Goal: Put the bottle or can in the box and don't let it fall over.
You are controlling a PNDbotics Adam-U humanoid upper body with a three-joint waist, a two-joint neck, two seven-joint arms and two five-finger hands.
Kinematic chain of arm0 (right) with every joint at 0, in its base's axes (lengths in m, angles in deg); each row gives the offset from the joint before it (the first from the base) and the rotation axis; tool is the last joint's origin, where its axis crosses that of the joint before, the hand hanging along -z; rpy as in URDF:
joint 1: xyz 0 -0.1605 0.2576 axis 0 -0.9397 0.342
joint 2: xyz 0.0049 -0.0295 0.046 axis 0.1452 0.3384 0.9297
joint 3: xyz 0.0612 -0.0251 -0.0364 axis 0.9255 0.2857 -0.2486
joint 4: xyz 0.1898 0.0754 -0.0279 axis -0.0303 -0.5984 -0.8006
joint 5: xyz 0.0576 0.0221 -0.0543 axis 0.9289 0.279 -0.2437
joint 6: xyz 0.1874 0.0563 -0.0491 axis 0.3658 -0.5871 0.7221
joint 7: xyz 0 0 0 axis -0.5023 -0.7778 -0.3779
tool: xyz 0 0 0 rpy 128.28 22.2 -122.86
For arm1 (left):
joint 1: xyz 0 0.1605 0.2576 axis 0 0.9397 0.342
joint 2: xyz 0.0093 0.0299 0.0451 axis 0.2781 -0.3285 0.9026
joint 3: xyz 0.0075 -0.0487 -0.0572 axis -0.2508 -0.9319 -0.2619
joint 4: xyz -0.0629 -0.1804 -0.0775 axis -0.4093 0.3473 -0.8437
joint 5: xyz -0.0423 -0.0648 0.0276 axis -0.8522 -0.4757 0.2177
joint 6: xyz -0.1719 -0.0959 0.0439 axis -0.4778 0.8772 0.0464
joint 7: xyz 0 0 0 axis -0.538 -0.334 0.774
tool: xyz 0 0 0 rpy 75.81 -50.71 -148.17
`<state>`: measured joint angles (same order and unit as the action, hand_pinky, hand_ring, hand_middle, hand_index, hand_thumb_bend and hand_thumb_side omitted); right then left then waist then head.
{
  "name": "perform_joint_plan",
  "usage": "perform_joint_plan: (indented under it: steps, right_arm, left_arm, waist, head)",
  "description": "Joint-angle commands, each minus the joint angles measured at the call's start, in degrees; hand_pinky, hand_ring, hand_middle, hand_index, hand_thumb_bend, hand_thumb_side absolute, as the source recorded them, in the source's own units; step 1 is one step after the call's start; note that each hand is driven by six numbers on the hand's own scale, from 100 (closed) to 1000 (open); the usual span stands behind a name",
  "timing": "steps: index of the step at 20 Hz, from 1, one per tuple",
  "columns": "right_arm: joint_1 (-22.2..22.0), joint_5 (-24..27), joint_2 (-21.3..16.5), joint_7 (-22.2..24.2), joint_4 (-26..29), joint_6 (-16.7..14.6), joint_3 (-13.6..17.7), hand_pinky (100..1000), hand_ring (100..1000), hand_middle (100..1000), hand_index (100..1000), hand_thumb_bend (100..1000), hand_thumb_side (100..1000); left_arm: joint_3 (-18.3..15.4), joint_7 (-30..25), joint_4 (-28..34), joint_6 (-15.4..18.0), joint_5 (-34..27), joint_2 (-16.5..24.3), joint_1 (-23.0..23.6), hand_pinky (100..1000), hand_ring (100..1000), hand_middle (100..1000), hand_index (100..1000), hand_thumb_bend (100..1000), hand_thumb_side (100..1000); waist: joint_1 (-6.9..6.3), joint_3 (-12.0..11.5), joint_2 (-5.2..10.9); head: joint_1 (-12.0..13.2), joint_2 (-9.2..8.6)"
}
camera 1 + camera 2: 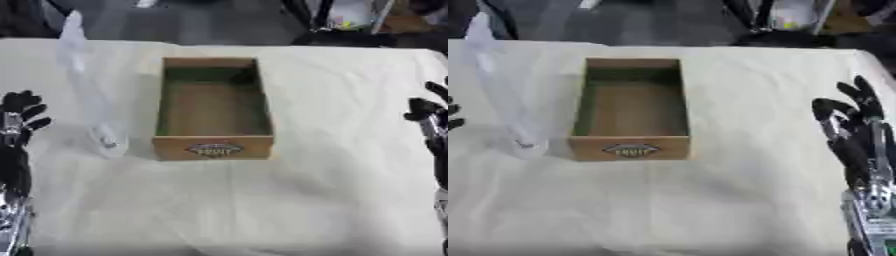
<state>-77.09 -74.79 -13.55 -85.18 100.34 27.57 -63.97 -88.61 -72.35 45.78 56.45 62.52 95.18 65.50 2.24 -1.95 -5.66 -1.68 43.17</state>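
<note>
Clear plastic, tall and slim, the bottle (87, 90) stands upright on the cloth-covered table (289, 200), just beside the box (213, 107) at its nine o'clock. Its base sits level with the box's near left corner and its neck rises toward the far table edge at about eleven o'clock in the left eye view. Bottle and box do not touch.

Wooden and rectangular, the box lies open-topped near the middle of the table with its long axis running from six to twelve o'clock; a dark oval label (213, 149) marks its near end wall. Nothing shows inside it.

Both hands are released and apart from the bottle. At nine o'clock the left hand (17, 117) rests with fingers pointing up, holding nothing. At three o'clock the right hand (852, 125) does likewise, fingers spread and relaxed.
</note>
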Motion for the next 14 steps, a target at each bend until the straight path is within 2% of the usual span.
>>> perform_joint_plan:
  steps: [1,4,9,14]
  right_arm:
    - [0.4,-0.2,-0.6,0.1,1.2,-0.1,0.4,675,769,871,1000,633,562]
    - [0.4,-0.2,-0.6,0.0,1.2,-0.1,0.4,675,769,871,1000,633,563]
    - [0.4,-0.2,-0.7,0.0,1.2,-0.1,0.4,675,769,871,1000,633,562]
    - [0.3,-0.2,-0.8,0.1,1.1,-0.1,0.3,675,769,871,1000,632,563]
  left_arm:
    - [-0.2,0.1,1.5,0.2,0.2,1.3,-0.9,746,782,716,809,331,833]
    - [-0.1,0.1,2.0,0.3,0.1,1.8,-1.1,746,782,716,809,346,826]
    - [0.1,-0.9,3.6,0.7,1.4,4.0,-1.6,753,797,734,816,523,703]
    - [1.3,-1.0,6.3,-0.3,5.6,8.9,-4.1,760,806,736,816,558,660]
  waist:
    - [-0.08,0.1,0.51]
    - [-0.07,0.1,0.51]
    - [-0.09,0.2,0.54]
    - [-0.31,0.4,0.67]
  head:
    - [-0.2,-0.56]
    - [-0.3,-0.78]
    - [-0.3,-0.70]
    - [-0.3,-0.57]
